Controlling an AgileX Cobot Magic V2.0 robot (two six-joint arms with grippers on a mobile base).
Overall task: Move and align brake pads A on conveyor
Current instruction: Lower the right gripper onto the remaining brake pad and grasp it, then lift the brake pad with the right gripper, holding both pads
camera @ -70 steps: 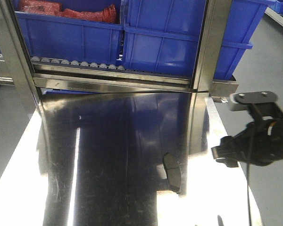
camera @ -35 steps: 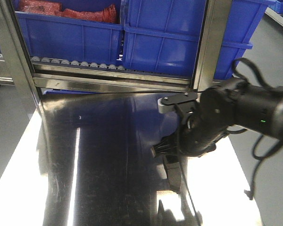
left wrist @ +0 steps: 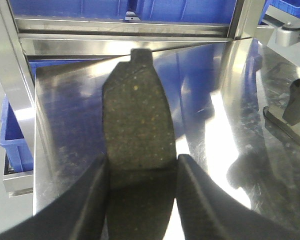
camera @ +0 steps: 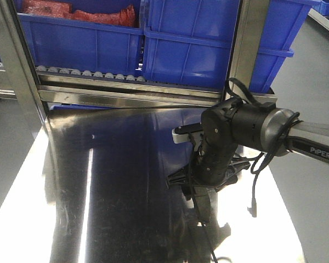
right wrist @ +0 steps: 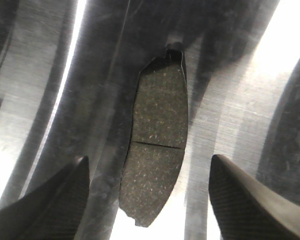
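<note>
The job looks barely begun. The left jaws pinch the first pad (left wrist: 135,115) by its near end and hold it out above the shiny tabletop (camera: 126,181). The second pad (right wrist: 157,135) lies flat on the tabletop with its groove side up. The right jaws hang wide apart just above it, one on each side, and do not touch it. So one pad is picked up, and the other looks about to be. A roller conveyor shows behind the tabletop, but no pad is on it yet and none are lined up. Both pads have to be carried there and set straight. Only two pads can be seen. Blue bins (camera: 98,44) sit on a rack behind the tabletop. The right arm (camera: 247,129) has the word "PiPER" (camera: 323,152) on it in white. No other writing can be read.
</note>
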